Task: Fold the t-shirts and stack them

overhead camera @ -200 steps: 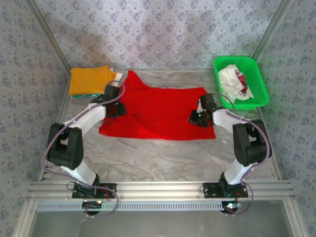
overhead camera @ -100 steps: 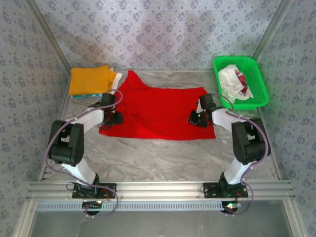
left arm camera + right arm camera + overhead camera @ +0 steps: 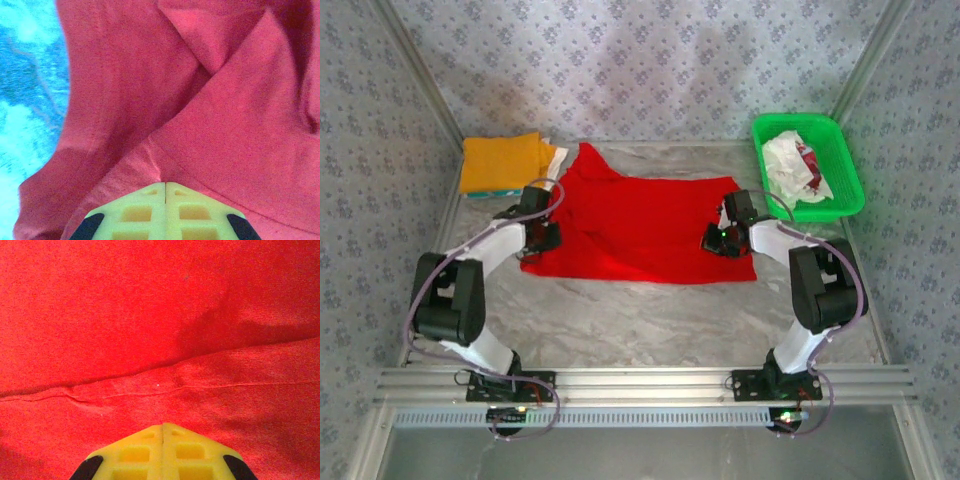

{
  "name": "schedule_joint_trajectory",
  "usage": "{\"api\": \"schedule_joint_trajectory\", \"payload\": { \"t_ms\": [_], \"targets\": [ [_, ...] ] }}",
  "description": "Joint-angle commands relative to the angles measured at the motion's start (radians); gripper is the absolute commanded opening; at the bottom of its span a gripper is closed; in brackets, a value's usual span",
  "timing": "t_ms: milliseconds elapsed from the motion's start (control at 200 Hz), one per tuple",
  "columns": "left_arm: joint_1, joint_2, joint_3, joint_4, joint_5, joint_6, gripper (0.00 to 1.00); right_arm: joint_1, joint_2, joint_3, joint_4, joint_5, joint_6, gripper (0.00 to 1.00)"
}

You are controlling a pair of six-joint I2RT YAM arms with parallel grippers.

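Since a second ago the left jaws have slid nearer and leftward along the red tee's [image 3: 640, 225] left side and have gone from parted to closed.

At the far right corner a green basket [image 3: 847, 165] holds a crumpled white tee [image 3: 790, 165] with red marks. At the far left corner an orange tee [image 3: 500, 160] lies folded on top of a pile, with teal and white edges peeking from under it. The red tee lies spread on the middle of the bench [image 3: 650, 320], with its far-left part folded over itself.

The left arm [image 3: 490, 245] reaches forward and inward, its wrist low over the tee's left edge. The left jaws are closed, tips meeting where a fold of red cloth runs in; whether cloth is nipped I cannot tell. The right arm [image 3: 790, 245] bends inward to the tee's right edge. The right jaws are closed too, tips down on the red cloth just below a seam; a pinch cannot be made out.
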Motion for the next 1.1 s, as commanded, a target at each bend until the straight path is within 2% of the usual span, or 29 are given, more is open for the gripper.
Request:
{"api": "schedule_joint_trajectory", "payload": {
  "t_ms": [0,220,390,420,465,495,620,745,829,984,1094],
  "targets": [
    [0.019,-0.086,-0.051,-0.080,-0.044,-0.047,0.00,-0.012,0.006,-0.008,-0.038,0.037,0.016,0.00],
    [0.040,-0.194,-0.139,-0.113,-0.041,-0.073,0.00,-0.030,0.030,-0.021,-0.028,0.031,0.029,0.00],
    [0.040,-0.199,-0.174,-0.159,0.003,-0.091,0.00,-0.040,0.040,-0.025,-0.033,0.041,0.036,0.00],
    [0.042,-0.198,-0.184,-0.161,-0.004,-0.093,0.08,-0.042,0.039,-0.026,-0.028,0.039,0.038,0.00],
    [0.042,-0.196,-0.195,-0.155,-0.018,-0.092,0.27,-0.040,0.039,-0.028,-0.022,0.039,0.040,0.00],
    [0.042,-0.196,-0.193,-0.156,-0.024,-0.095,0.36,-0.038,0.039,-0.028,-0.018,0.038,0.037,0.00],
    [0.041,-0.208,-0.149,-0.158,-0.031,-0.103,0.49,-0.028,0.037,-0.007,-0.027,0.025,0.022,0.00],
    [0.026,-0.231,-0.058,-0.147,-0.032,-0.101,0.52,-0.015,0.015,0.001,-0.035,0.042,0.007,0.00],
    [-0.009,-0.210,0.035,-0.126,-0.031,-0.073,0.47,-0.008,0.005,0.009,-0.036,0.046,0.004,0.00],
    [-0.067,-0.013,0.235,-0.144,-0.006,-0.015,0.48,0.000,0.006,0.018,-0.035,0.040,0.003,0.00],
    [-0.075,0.108,0.292,-0.117,0.016,-0.018,0.48,0.002,0.001,0.019,-0.032,0.038,0.005,0.00]
  ]
}}
